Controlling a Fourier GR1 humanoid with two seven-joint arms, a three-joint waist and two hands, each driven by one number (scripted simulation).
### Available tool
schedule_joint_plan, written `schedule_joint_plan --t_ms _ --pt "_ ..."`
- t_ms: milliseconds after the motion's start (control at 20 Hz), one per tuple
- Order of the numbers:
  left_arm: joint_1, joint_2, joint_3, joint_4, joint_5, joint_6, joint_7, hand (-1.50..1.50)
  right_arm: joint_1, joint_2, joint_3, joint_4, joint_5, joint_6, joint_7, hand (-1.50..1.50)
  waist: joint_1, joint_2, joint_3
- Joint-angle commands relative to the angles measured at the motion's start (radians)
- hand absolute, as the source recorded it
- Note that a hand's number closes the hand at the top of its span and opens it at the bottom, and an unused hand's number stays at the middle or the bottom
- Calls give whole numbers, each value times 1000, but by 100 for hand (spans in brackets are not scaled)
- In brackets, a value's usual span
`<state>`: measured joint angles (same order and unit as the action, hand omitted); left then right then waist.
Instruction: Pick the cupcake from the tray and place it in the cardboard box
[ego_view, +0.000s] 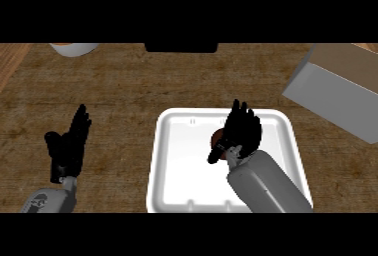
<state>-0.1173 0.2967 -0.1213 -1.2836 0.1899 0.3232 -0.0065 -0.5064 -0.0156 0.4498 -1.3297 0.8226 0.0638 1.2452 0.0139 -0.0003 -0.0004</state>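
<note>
Spanning the whole view, the wooden counter (133, 90) is the biggest thing in play and poses little hazard of its own. Next in size, the cardboard box (339, 90) sits at about two o'clock from the tray, close to it, its grey side wall facing the tray and its tan inside showing at the upper right corner. A carry that travels too low could knock the cupcake or the forearm against that wall, so height looks necessary before crossing over.

The white tray (166, 165) lies at centre, toward six o'clock. Its raised rim is a second catch point: a sideways drag rather than a lift might bump the cupcake on the rim or shove the tray itself.

The right hand (242, 131) hangs over the tray's middle, fingers stretched toward twelve o'clock and not visibly wrapped round anything (released, as far as I can judge). The left hand (68, 145) rests open at nine o'clock on the counter, fingers up.

Smallest, the cupcake (217, 137) is still in the tray, showing as a brown patch at the right hand's nine o'clock edge, mostly hidden beneath it. Since contact cannot be made out, closing off-centre could tip it over or nudge it away across the tray floor.
</note>
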Motion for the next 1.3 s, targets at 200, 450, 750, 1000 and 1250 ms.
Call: schedule_joint_plan --t_ms 200,450,750,1000,1250 --pt "17 0 34 37 12 -47 -35 0 13 15 16 32 -3 -69 170 -150 -9 0 0" --pt "-5 -25 16 24 -21 -11 -2 0 39 15 25 106 14 -131 115 -150 -10 1 0" --pt "52 -38 0 -84 -58 14 46 0 5 15 76 102 -35 -103 101 150 -5 -1 1" --pt "20 -43 42 2 -50 -26 -9 0 -66 15 53 232 68 -184 -1 150 -5 1 0" --pt "24 -54 48 14 -49 -52 -15 0 -87 15 99 143 89 -155 81 150 -7 0 0"
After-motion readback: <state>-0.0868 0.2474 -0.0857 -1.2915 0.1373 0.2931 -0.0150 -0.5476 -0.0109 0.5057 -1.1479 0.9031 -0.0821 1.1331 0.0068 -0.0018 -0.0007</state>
